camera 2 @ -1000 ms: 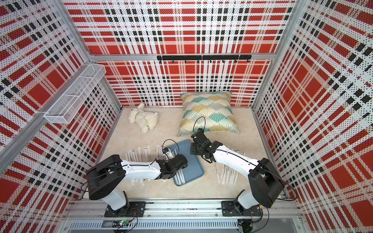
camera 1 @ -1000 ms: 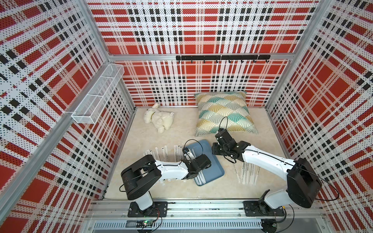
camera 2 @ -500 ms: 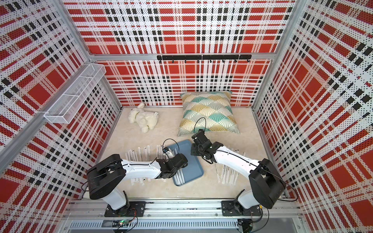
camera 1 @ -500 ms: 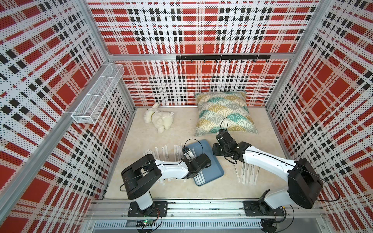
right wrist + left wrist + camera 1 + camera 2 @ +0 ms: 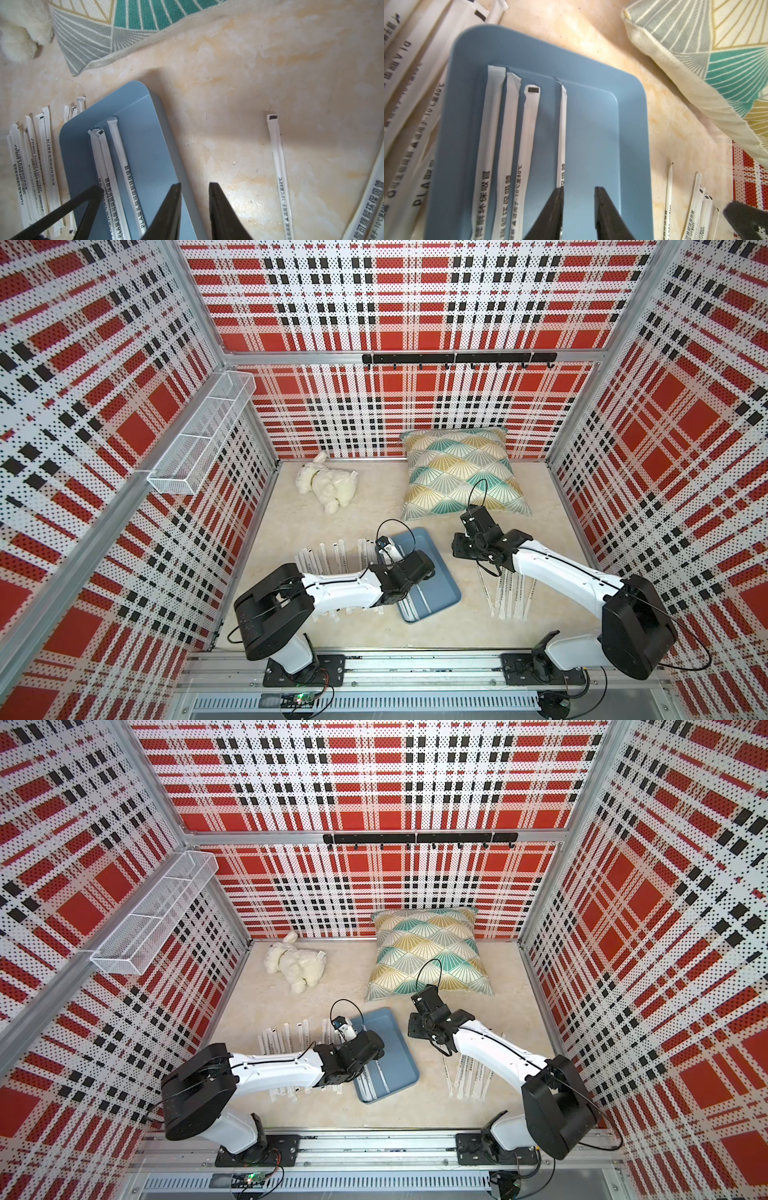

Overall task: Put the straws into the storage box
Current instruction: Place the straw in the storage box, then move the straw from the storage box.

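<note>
Straws (image 5: 529, 128): four lie side by side in the box (image 5: 602, 135). The last seems to touch one fingertip of my left gripper (image 5: 578, 188), whose fingers stand apart with nothing between them. I judge this the let-go. My right gripper (image 5: 194, 184), fingers spread and empty, hovers at the box rim. Next I would take the loose straw (image 5: 277, 158) beyond those fingers. It lies flat on the table and needs a low pinch.
</note>
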`<state>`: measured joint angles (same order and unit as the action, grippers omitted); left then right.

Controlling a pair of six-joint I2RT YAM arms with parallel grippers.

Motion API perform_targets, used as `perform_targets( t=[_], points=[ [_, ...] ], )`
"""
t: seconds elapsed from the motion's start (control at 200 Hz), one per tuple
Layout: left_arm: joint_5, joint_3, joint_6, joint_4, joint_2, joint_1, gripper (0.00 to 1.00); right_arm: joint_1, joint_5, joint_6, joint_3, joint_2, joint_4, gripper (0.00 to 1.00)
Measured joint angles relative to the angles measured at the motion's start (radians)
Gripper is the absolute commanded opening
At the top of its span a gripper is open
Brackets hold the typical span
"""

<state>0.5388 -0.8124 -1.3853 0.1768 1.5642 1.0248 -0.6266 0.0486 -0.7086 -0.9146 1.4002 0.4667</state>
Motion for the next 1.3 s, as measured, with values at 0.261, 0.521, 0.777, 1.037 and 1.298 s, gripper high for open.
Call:
perform_targets(
  t=[0.261,0.521,0.777,1.037,1.298],
  points=[
    [0.103,0.063,0.190,0.038,-0.277,-0.101,0.52,-0.191,0.012,0.001,-0.059,0.112,0.005,0.28],
    [-0.162,0.382,0.376,-0.056,-0.569,-0.471,0.48,-0.246,-0.011,-0.019,-0.119,0.322,-0.030,0.28],
    [-0.269,0.425,0.406,-0.082,-0.613,-0.494,0.46,-0.288,-0.026,-0.026,-0.172,0.394,-0.047,0.28],
    [-0.285,0.426,0.415,-0.116,-0.596,-0.485,0.45,-0.309,-0.034,-0.040,-0.195,0.425,-0.048,0.26],
    [-0.293,0.427,0.422,-0.128,-0.582,-0.482,0.44,-0.337,-0.036,-0.051,-0.237,0.453,-0.046,0.23]
  ],
)
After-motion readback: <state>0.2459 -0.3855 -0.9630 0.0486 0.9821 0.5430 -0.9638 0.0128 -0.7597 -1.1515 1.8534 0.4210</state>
